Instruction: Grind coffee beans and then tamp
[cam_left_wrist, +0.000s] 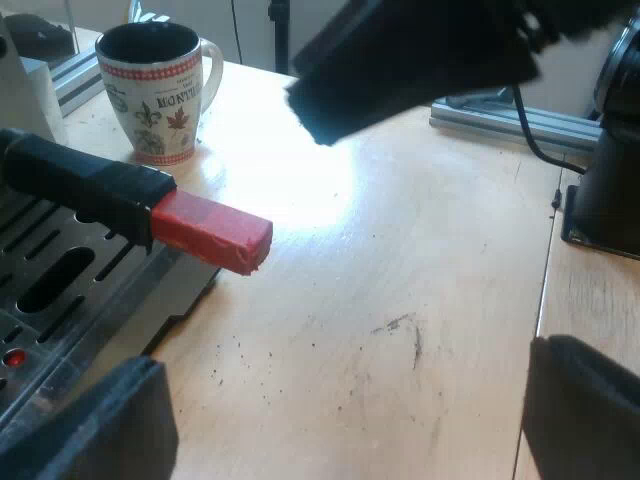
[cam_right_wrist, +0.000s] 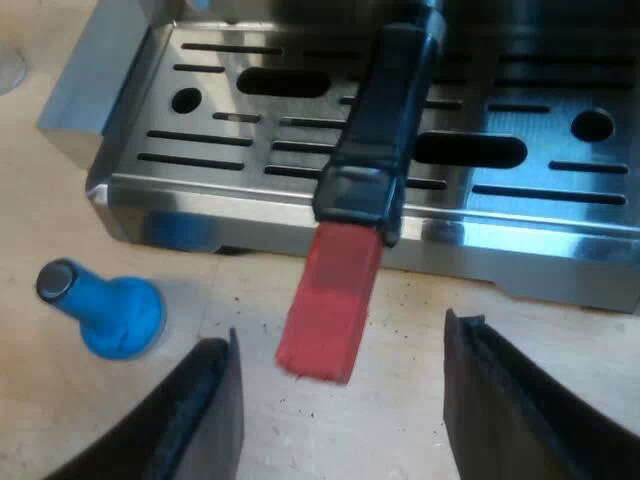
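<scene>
Evidently poised for a grasp, the right gripper (cam_right_wrist: 340, 335) is held spread wide astride the red end (cam_right_wrist: 330, 305) of the holder handle (cam_right_wrist: 385, 130) jutting over the machine's tray (cam_right_wrist: 250, 215); the left gripper (cam_left_wrist: 340, 405) is likewise spread, and the blue tamper (cam_right_wrist: 110, 315) is parked nearby on the table (cam_right_wrist: 45, 200).

The mug (cam_left_wrist: 158, 98) stands upright; red-ended handle (cam_left_wrist: 135, 205) near.

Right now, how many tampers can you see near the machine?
1. The blue tamper sits on the table beside the corner of the machine's drip tray, apart from the holder's red handle end. Others may be hidden from these views.
</scene>
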